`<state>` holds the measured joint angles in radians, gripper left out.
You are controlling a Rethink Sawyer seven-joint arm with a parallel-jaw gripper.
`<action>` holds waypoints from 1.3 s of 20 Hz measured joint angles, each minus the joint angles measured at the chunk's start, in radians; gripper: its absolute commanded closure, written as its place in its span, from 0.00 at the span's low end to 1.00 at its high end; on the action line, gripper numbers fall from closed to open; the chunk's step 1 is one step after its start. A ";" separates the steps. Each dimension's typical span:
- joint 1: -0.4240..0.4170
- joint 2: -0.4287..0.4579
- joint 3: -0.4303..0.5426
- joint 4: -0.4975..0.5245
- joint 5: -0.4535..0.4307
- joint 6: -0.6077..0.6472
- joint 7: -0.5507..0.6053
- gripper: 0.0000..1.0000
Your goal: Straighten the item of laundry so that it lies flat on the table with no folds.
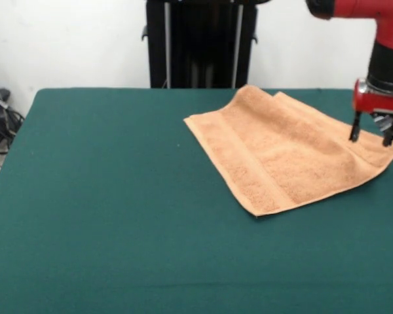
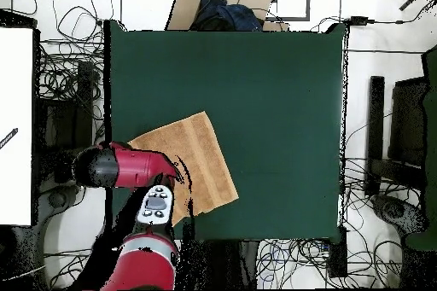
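The peach-orange item of laundry (image 1: 281,147) lies on the right part of the dark green table (image 1: 118,196). It is doubled over, with two layered edges showing at its far side and a woven band along its left side. My gripper (image 1: 371,139) is open, its black fingers (image 1: 354,129) hanging apart over the towel's right corner with nothing between them. Whether the tips touch the cloth I cannot tell. Seen from overhead, the towel (image 2: 196,160) sits near the table's (image 2: 273,91) left bottom corner, with the red arm (image 2: 128,168) covering its left part and hiding the gripper.
The towel's right corner lies close to the table's right edge in the front view. A bundle of cables (image 1: 0,121) sits off the table's left side. Cables (image 2: 68,74) and equipment ring the table in the overhead view.
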<state>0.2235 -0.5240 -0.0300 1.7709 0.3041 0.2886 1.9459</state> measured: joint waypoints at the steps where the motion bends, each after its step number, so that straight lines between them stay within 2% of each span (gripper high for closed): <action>1: -0.013 -0.007 0.009 0.008 0.000 0.000 0.000 0.00; 3: -0.080 -0.063 0.044 0.057 0.000 0.024 0.000 0.00; 7: -0.141 -0.154 0.054 0.109 -0.007 0.101 0.000 0.00; 13: -0.192 -0.332 0.047 0.134 -0.055 0.328 0.000 0.00; 15: -0.216 -0.378 0.052 0.135 -0.072 0.368 -0.001 0.00; 19: -0.288 -0.404 0.069 0.134 -0.108 0.348 -0.006 0.00; 20: -0.331 -0.397 0.083 0.134 -0.128 0.320 -0.012 0.00; 26: -0.462 -0.334 0.121 0.126 -0.228 0.218 -0.023 0.00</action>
<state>-0.2384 -0.8583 0.0910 1.8974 0.0759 0.5071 1.9231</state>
